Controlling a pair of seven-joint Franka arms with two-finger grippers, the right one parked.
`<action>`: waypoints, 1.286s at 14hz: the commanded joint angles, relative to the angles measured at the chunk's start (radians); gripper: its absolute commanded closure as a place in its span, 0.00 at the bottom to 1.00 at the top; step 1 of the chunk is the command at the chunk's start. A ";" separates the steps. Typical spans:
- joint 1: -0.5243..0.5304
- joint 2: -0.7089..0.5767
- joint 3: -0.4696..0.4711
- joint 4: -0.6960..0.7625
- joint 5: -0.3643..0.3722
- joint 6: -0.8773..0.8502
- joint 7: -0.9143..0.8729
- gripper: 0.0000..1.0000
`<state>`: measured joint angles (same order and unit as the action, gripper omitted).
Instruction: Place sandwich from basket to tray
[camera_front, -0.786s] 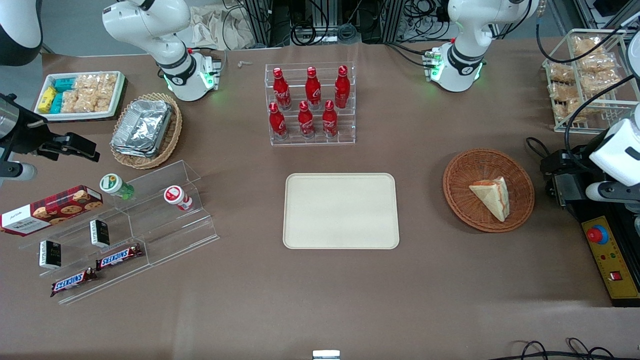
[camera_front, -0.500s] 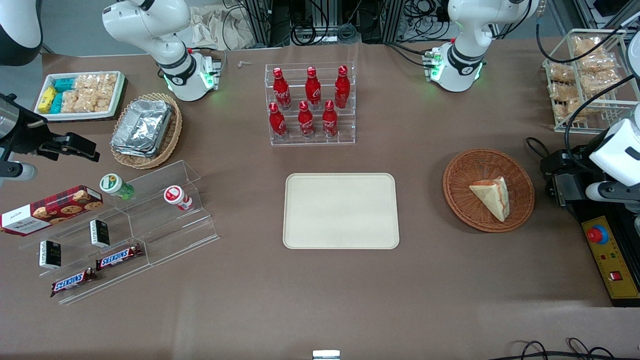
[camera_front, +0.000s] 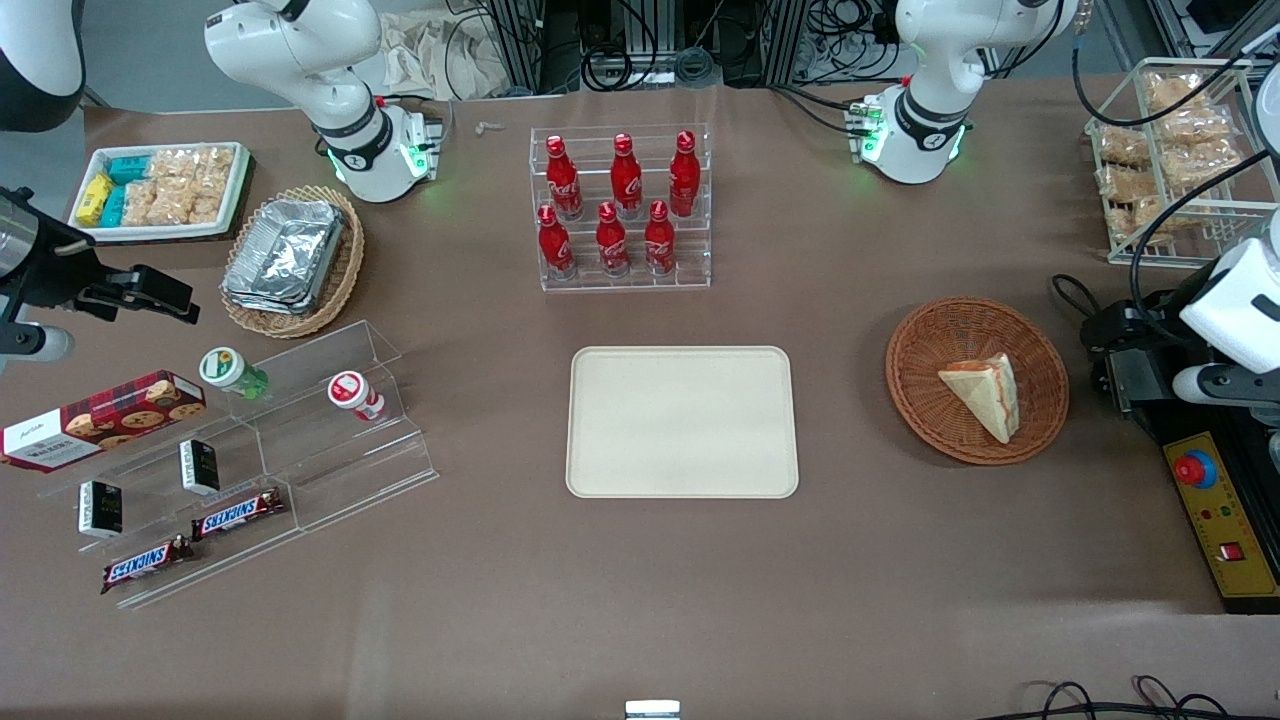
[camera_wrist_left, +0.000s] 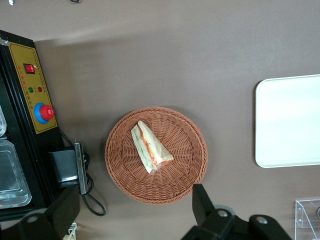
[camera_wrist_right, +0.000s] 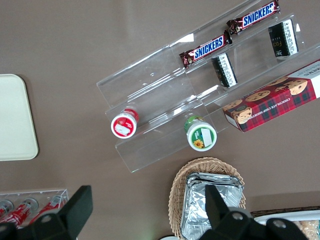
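Nothing moved since the earlier frames. Tool (camera_wrist_left: 136, 207) hanging high above the basket (camera_wrist_left: 187, 172), fingers (camera_wrist_left: 202, 202) spread open, empty, tips partly cut off. Sandwich (camera_wrist_left: 150, 147) lying in the basket below, filling edge showing. Tray (camera_wrist_left: 287, 120) well apart, partly cropped.

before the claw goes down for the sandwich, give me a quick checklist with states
1. Sandwich lies in the basket, nothing on it: ok.
2. Claw open, two fingers spread wide: ok.
3. Claw above the basket, at the working arm's end, roughly over the sandwich: ok.
4. Tray free of objects for the drop: ok.
5. Table between basket and tray unobstructed: ok.
6. Finger alignment with the sandwich's long edges: cannot tell.
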<state>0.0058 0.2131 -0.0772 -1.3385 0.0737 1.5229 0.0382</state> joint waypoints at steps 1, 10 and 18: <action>0.005 -0.018 0.000 -0.019 -0.012 0.008 -0.012 0.00; 0.048 -0.204 0.002 -0.378 -0.015 0.163 -0.151 0.00; 0.048 -0.222 0.001 -0.666 -0.019 0.341 -0.167 0.00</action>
<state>0.0462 0.0309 -0.0725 -1.9185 0.0718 1.8108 -0.1113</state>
